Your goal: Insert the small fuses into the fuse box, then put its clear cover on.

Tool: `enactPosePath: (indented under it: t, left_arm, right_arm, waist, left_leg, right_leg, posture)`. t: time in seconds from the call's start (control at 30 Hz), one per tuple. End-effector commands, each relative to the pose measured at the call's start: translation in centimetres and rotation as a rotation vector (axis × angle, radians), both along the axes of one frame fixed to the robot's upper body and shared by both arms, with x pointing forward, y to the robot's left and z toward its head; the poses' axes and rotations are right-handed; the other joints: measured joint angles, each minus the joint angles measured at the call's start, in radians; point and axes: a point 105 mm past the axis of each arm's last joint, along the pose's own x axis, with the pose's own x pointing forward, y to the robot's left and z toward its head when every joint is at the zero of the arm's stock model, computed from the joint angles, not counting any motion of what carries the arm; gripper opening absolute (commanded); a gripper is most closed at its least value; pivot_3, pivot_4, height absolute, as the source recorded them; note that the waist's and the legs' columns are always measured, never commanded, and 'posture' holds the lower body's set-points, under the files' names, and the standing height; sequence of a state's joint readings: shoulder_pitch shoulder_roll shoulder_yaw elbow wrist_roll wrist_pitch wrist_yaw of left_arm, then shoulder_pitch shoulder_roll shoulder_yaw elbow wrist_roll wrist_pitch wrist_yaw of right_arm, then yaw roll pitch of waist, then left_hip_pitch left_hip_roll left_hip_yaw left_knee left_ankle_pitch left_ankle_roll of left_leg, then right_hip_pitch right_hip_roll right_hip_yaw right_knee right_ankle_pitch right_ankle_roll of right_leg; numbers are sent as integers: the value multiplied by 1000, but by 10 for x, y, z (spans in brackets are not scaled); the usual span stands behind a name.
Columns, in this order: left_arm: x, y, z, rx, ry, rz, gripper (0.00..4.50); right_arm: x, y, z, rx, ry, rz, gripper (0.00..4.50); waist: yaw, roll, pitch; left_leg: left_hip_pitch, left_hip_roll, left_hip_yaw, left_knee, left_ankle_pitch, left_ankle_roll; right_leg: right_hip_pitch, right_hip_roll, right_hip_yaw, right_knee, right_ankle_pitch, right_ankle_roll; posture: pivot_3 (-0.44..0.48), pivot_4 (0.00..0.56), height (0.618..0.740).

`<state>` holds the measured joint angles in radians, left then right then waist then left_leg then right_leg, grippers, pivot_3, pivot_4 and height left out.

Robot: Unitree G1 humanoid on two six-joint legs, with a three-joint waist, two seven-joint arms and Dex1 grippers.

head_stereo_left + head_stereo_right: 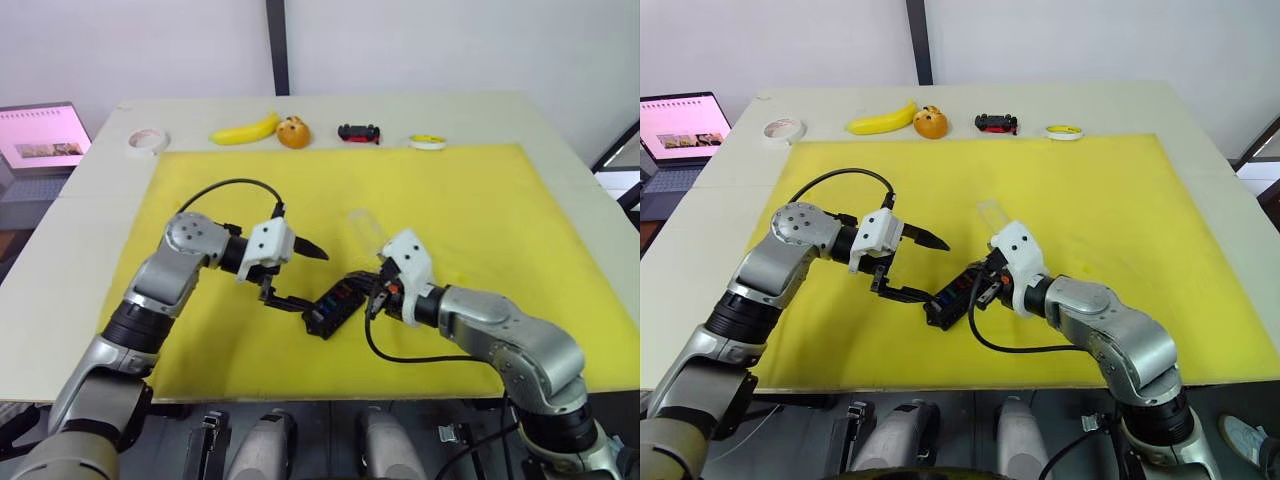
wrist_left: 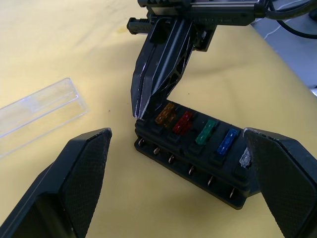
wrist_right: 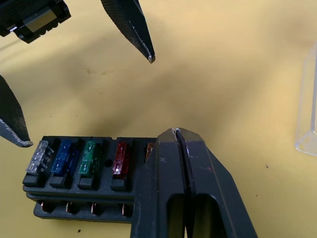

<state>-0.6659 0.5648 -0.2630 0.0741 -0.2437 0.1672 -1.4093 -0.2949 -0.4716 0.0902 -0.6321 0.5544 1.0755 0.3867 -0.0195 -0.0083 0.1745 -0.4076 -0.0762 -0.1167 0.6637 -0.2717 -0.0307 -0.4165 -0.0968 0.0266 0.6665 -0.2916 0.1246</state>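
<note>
The black fuse box (image 1: 335, 303) lies on the yellow mat (image 1: 500, 210) near its front middle. In its slots stand an orange fuse (image 2: 165, 114), a red fuse (image 2: 183, 122), a green fuse (image 2: 206, 133), a blue fuse (image 2: 227, 142) and a grey fuse (image 3: 39, 156). My right gripper (image 3: 176, 131) is shut, its tip down on the box's end beside the orange fuse. What lies under the tip is hidden. My left gripper (image 1: 315, 280) is open, one finger at the box's other end and one over the bare mat. The clear cover (image 1: 362, 228) lies on the mat just behind the box.
Along the table's far edge sit a white tape roll (image 1: 147, 141), a banana (image 1: 245, 130), an orange fruit (image 1: 293, 132), a black-and-red toy car (image 1: 359, 132) and a yellow tape roll (image 1: 428, 142). A laptop (image 1: 40, 140) stands off the far left.
</note>
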Motion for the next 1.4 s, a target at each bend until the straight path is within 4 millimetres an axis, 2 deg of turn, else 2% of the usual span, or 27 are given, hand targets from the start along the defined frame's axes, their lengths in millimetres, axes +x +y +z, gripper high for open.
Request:
enactPosePath:
  t: [0.03, 0.13, 0.23, 0.27, 0.3, 0.43, 0.47, 0.53, 0.63, 0.77, 0.9, 1.0, 1.2, 1.3, 1.4]
  left_arm:
    - [-3, 2, 11, -33, -35, 21, 4500]
    - [-11, 11, 14, -83, -11, 87, 4500]
    - [-26, 21, 12, -130, 3, 173, 4500]
    - [-30, 25, 11, -144, 15, 205, 4500]
    - [-34, 27, 10, -154, 26, 233, 4500]
    - [-51, 45, 4, -198, 82, 389, 4500]
    - [-54, 49, 3, -202, 95, 424, 4500]
    - [-57, 56, 4, -214, 114, 473, 4500]
    - [-61, 57, 9, -239, 133, 476, 4500]
    - [-49, 54, 20, -272, 99, 478, 4500]
    - [-33, 51, 33, -307, 57, 493, 4500]
    - [-23, 48, 41, -320, 17, 492, 4500]
    - [-11, 44, 46, -338, -14, 501, 4500]
    - [-8, 41, 46, -349, -16, 502, 4500]
    - [-7, 39, 45, -352, -17, 499, 4500]
  right_arm:
    - [-9, 1, 36, 69, -141, 53, 24]
    - [-19, -11, 52, 79, -206, 54, 24]
    - [-25, -33, 57, 65, -218, 26, 24]
    - [-27, -40, 58, 64, -211, 16, 546]
    - [-28, -46, 59, 64, -207, 11, 826]
    - [-35, -74, 63, 38, -193, -18, 2825]
    - [-35, -81, 62, 24, -187, -40, 3438]
    - [-34, -93, 59, -7, -177, -83, 4356]
    - [-33, -100, 55, -16, -164, -117, 4439]
    - [-24, -94, 50, -17, -170, -155, 4439]
    - [3, -81, 45, -10, -160, -252, 4439]
    - [28, -63, 42, 38, -114, -336, 4439]
    - [58, -31, 33, 37, -59, -391, 4439]
    - [74, -27, 26, 12, -48, -435, 4439]
    - [79, -25, 18, -15, -37, -444, 4439]
  waist:
    - [0, 0, 0]
    - [-2, 0, 0]
    - [1, 0, 0]
    - [3, 0, 0]
    - [5, 0, 0]
    - [6, 0, 0]
    - [7, 0, 0]
    - [8, 0, 0]
    - [9, 0, 0]
    - [9, 0, 0]
    - [0, 0, 0]
    - [-1, 0, 0]
    - [6, 0, 0]
    - [5, 0, 0]
    - [5, 0, 0]
  left_leg:
    - [0, 0, 0, 0, 0, 0]
    - [0, 0, 0, 0, 0, 0]
    - [0, 0, 0, 0, -1, 1]
    - [0, 0, 0, 0, -3, 5]
    - [0, 0, 0, 0, -4, 6]
    - [1, 0, 0, 0, -4, 7]
    - [2, 1, 0, 0, -5, 8]
    - [2, 1, 0, 0, -5, 8]
    - [6, 1, 0, 0, -5, 8]
    - [8, 1, 1, 0, -5, 8]
    - [10, 1, 2, -1, -5, 8]
    - [11, 2, 2, -2, -5, 7]
    - [10, 1, 2, -2, -4, 5]
    - [9, 0, 2, -2, -4, 5]
    - [9, 1, 2, -2, -4, 5]
  right_leg:
    - [0, 0, 0, 0, 0, 0]
    - [-1, 0, 0, 0, 0, 0]
    - [0, 0, 1, 0, 0, 0]
    - [0, 0, 1, 0, 0, 0]
    - [0, -1, 1, -1, 0, 0]
    - [2, -1, 1, -2, 0, 0]
    - [3, -1, 1, -2, 0, 0]
    - [4, -1, 1, -2, 0, 0]
    - [8, -1, 0, -3, 0, 0]
    - [11, -1, 0, -3, 0, 0]
    - [11, 0, 1, -3, 0, 0]
    - [11, 0, 2, -3, 0, 0]
    - [9, 0, 2, -3, 0, 0]
    - [8, -1, 2, -3, 0, 0]
    - [8, -1, 2, -2, 0, 0]
  posture:
    - [0, 150, 740]
    - [0, 150, 740]
    - [0, 150, 740]
    - [0, 150, 740]
    - [0, 150, 740]
    - [0, 150, 740]
    - [0, 150, 740]
    - [0, 150, 740]
    - [0, 150, 740]
    - [0, 150, 740]
    - [0, 150, 740]
    - [0, 150, 740]
    - [0, 150, 740]
    - [0, 150, 740]
    - [0, 150, 740]
